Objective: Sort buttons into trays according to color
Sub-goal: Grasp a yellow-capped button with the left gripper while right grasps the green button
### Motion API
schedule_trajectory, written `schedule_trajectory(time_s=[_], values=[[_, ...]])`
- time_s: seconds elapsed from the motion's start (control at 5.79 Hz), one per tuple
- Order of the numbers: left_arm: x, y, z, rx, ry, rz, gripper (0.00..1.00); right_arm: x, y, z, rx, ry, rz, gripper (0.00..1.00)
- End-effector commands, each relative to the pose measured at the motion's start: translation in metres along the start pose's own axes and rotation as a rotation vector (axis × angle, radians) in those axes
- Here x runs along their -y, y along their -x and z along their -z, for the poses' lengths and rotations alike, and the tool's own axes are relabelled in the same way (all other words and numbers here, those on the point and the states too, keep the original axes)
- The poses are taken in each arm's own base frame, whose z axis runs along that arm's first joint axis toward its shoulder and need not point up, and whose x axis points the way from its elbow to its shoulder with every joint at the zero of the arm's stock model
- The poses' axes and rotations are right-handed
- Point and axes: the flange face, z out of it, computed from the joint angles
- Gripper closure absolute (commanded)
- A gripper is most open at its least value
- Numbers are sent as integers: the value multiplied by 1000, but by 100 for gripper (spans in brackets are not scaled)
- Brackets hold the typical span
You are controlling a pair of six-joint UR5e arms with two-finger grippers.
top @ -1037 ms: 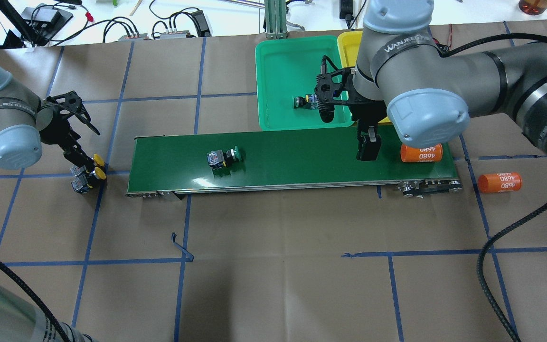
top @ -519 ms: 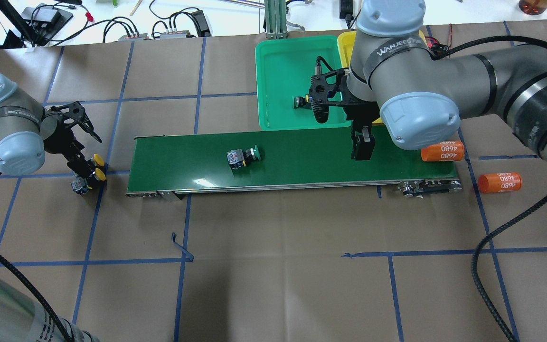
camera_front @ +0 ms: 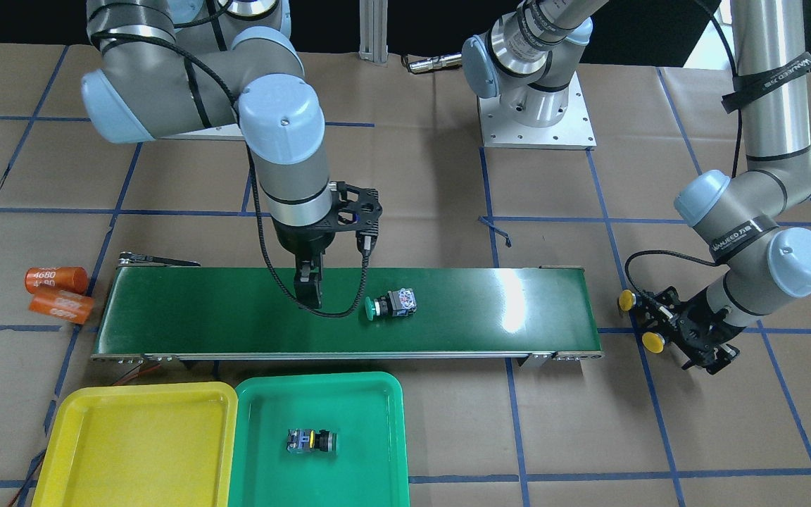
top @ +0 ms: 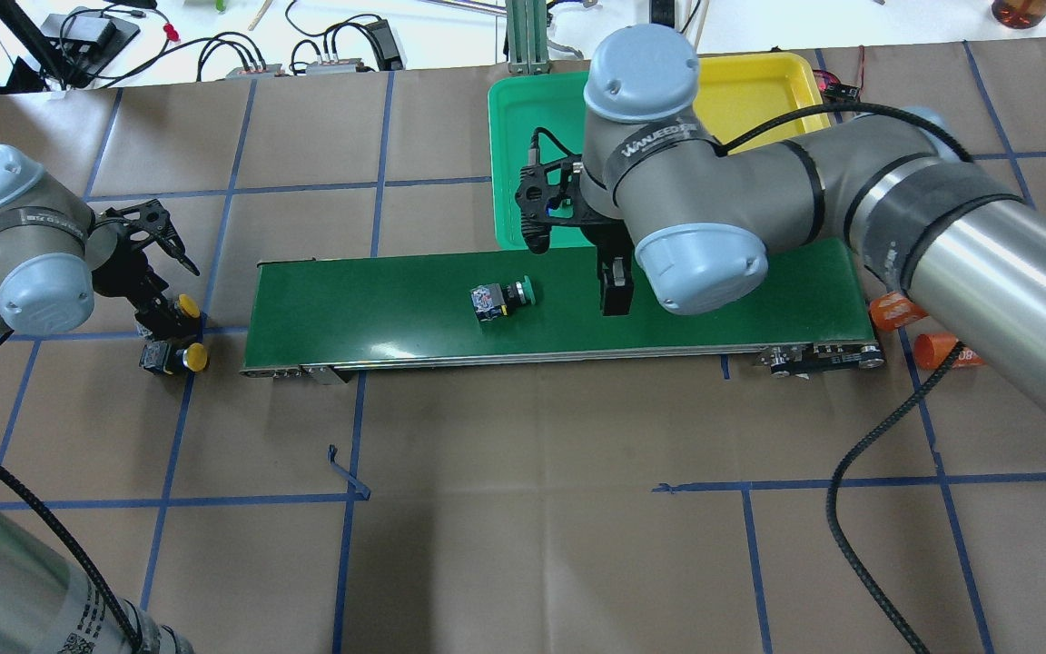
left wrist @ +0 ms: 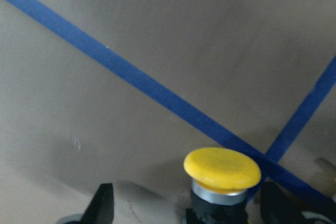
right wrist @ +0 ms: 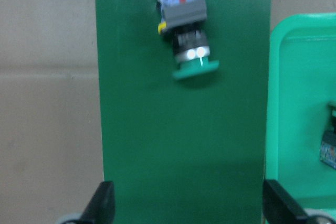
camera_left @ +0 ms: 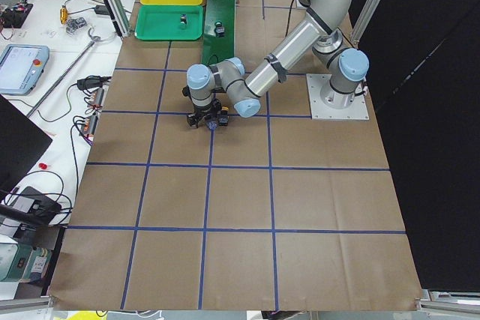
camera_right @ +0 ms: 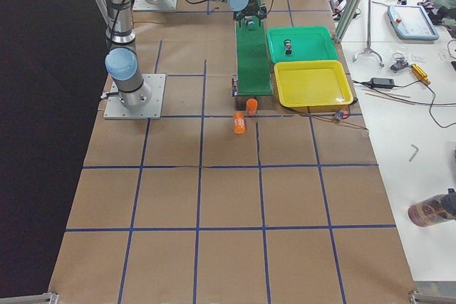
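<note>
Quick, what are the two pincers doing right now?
Left pincer: open, around a yellow button.
Right pincer: open, empty.

You are in a robot lab. Your big table [camera_left: 240, 215] is covered in brown paper, and blue tape lines [camera_left: 240, 166] cut it into squares. Two grey robot arms, the left arm [top: 33, 282] and the right arm [top: 759, 191], stand on it. You can see the square metal plate [camera_front: 574, 130] that one arm is bolted to. A small green conveyor belt [camera_front: 236, 310] lies across the table, with a yellow tray [camera_front: 138, 443] and a green tray [camera_front: 363, 408] just beside it. Next to the table you have a white bench [camera_left: 120, 43] with lots of black cables [top: 223, 45] and a touch screen [camera_left: 19, 65]. A silver metal post [top: 523, 36] stands at the table's far edge.
</note>
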Motion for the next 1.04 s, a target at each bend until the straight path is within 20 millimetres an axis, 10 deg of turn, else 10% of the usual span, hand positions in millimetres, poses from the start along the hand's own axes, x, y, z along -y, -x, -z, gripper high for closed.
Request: schedule_trajectory(time_s=[0.0, 0.35, 0.69, 0.86], values=[[2, 7, 0, 6, -5, -2, 3, 49, -6, -22, -11, -12, 4, 0], [0, -1, -19, -28, -3, -4, 24, 39, -9, -55, 39, 24, 82, 0], [2, 9, 4, 22, 5, -11, 88, -10, -27, -62, 68, 39, 11, 1], [2, 9, 11, 30, 4, -12, 96, -42, -37, -66, 95, 48, -35, 28]])
